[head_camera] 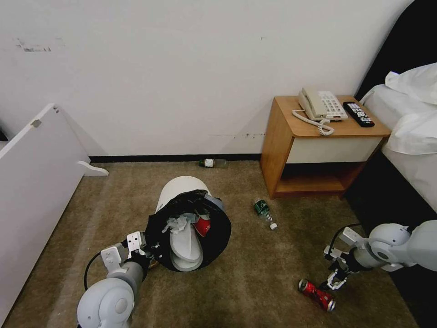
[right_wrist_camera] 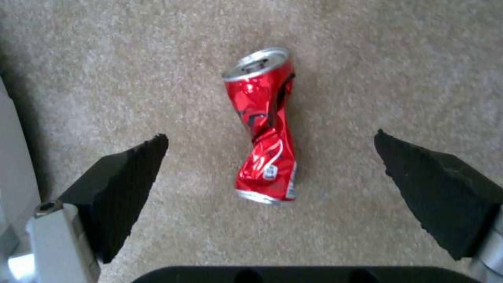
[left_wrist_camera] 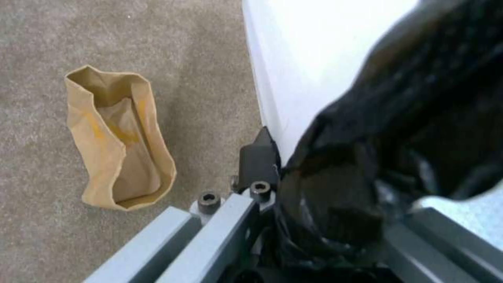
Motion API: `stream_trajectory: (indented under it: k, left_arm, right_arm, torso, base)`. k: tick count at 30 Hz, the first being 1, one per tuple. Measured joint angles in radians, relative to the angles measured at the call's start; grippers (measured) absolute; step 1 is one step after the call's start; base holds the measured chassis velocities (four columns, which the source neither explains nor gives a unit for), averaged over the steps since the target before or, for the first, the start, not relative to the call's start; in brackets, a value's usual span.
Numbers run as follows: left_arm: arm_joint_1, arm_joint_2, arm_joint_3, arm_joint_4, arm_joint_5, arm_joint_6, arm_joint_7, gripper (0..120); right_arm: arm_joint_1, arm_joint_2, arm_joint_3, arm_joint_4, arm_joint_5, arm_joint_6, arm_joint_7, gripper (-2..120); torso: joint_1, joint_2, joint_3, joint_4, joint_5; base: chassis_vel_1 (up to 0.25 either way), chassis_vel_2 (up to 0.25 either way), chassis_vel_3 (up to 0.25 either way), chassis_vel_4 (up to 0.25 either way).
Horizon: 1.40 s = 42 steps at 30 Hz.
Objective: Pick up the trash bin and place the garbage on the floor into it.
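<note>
The trash bin, white with a black bag over its rim, is tipped with its mouth toward me. Inside lie white slippers, a red packet and tissue. My left gripper is shut on the bin's near rim. A brown paper bag lies on the carpet beside the bin. My right gripper hangs open just over a crushed red can, also. One green-labelled bottle lies near the nightstand, another bottle against the wall.
A wooden nightstand with a phone and a remote stands at the back right, next to a bed. A white panel leans along the left. Open carpet lies between the bin and the can.
</note>
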<state>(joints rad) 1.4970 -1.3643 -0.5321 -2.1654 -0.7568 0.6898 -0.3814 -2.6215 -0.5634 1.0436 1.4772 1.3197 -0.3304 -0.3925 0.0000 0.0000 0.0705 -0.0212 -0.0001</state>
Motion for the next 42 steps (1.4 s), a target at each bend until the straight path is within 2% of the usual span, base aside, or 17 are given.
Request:
stream_trajectory:
  k: [23, 42]
  left_arm:
    - [0.011, -0.01, -0.011, 0.003, 0.003, -0.004, 0.008, 0]
    - [0.012, 0.013, -0.028, 0.014, -0.012, -0.009, 0.013, 0]
  right_arm:
    - [-0.116, -0.113, 0.029, -0.09, -0.003, 0.04, 0.011, 100]
    - [-0.21, -0.208, 0.06, -0.174, 0.022, 0.075, 0.021, 100]
  torso:
    - [0.0, 0.0, 0.0, 0.0, 0.0]
    - [0.0, 0.0, 0.0, 0.0, 0.0001]
  base:
    - [0.0, 0.0, 0.0, 0.0]
    - [0.0, 0.0, 0.0, 0.0]
